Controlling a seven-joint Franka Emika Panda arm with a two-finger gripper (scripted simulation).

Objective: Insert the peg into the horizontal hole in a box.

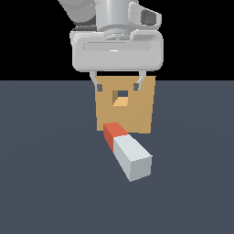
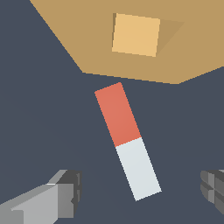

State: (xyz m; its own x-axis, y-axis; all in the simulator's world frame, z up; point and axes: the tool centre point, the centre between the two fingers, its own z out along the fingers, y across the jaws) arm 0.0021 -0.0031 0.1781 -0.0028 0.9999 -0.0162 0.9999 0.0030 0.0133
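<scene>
Hand (image 1: 117,85) spread wide, high above the flat-lying peg (image 1: 128,151)

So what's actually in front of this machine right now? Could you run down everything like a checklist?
Surface: plain dark grey-blue floor, bare around the items.
Peg: lies flat on the floor, not held; its orange-red end points toward the box, its pale end away.
Box: tan block standing behind the peg, apart from it.
Hole: square opening in the middle of the box's face, nothing in it.
Clutter: nothing seen.
Gripper: open, fingers spread wide, hanging above the floor in front of the box, holding nothing.
Cables: nothing seen.
Surroundings: black background beyond the floor.
</scene>
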